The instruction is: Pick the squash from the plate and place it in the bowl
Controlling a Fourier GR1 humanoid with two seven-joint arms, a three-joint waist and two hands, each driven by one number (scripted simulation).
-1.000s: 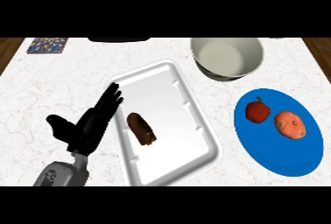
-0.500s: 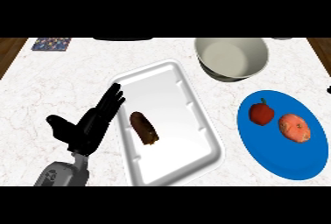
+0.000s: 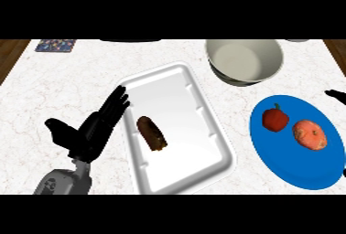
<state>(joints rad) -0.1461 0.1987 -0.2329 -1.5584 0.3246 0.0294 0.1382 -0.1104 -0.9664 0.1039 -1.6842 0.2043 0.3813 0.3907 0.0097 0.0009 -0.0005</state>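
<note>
Status: left robot hand (image 3: 91, 130) spread wide, holding nothing, beside tray (image 3: 196, 91) | right robot hand (image 3: 335, 94) cannot tell

Orange squash (image 3: 310, 135), blue plate (image 3: 290, 170) (white bowl (image 3: 245, 59))

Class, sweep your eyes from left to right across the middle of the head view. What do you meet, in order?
Left hand → brown vegetable in the white tray → red pepper → orange squash, both on the blue plate.
</note>
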